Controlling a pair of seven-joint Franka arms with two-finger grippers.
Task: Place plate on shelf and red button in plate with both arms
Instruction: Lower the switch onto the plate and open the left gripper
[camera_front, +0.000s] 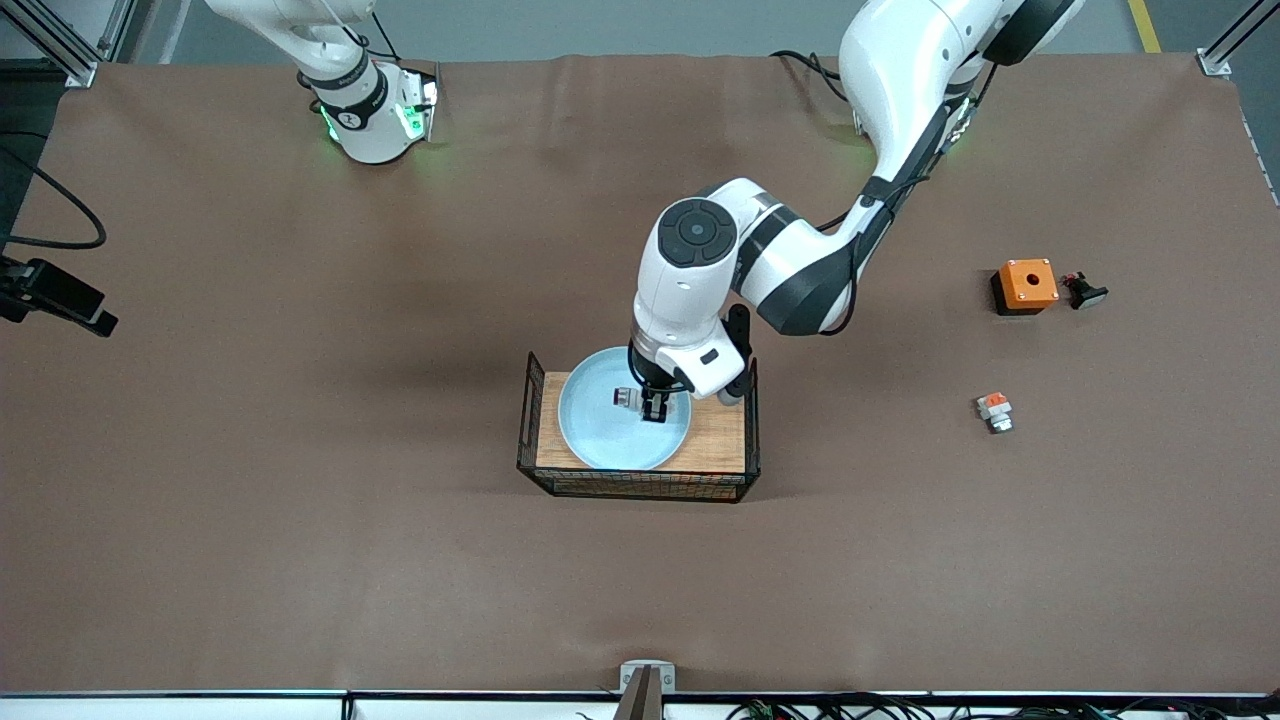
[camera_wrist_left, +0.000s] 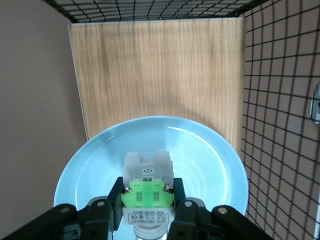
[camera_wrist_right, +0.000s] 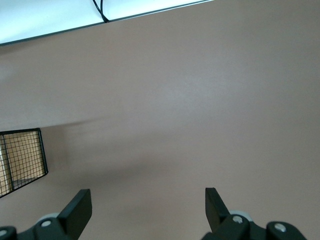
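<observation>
Left gripper, clenched on the red button, hangs low over the plate, which lies in the wire basket. Right gripper, fingers spread and empty, waits at 10 o'clock from the basket.

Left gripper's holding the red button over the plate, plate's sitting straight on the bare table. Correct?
One thing is wrong: the plate lies in the wire basket on its wooden base, as the front view shows. The rest holds: the left gripper grips the red button over the plate.
</observation>
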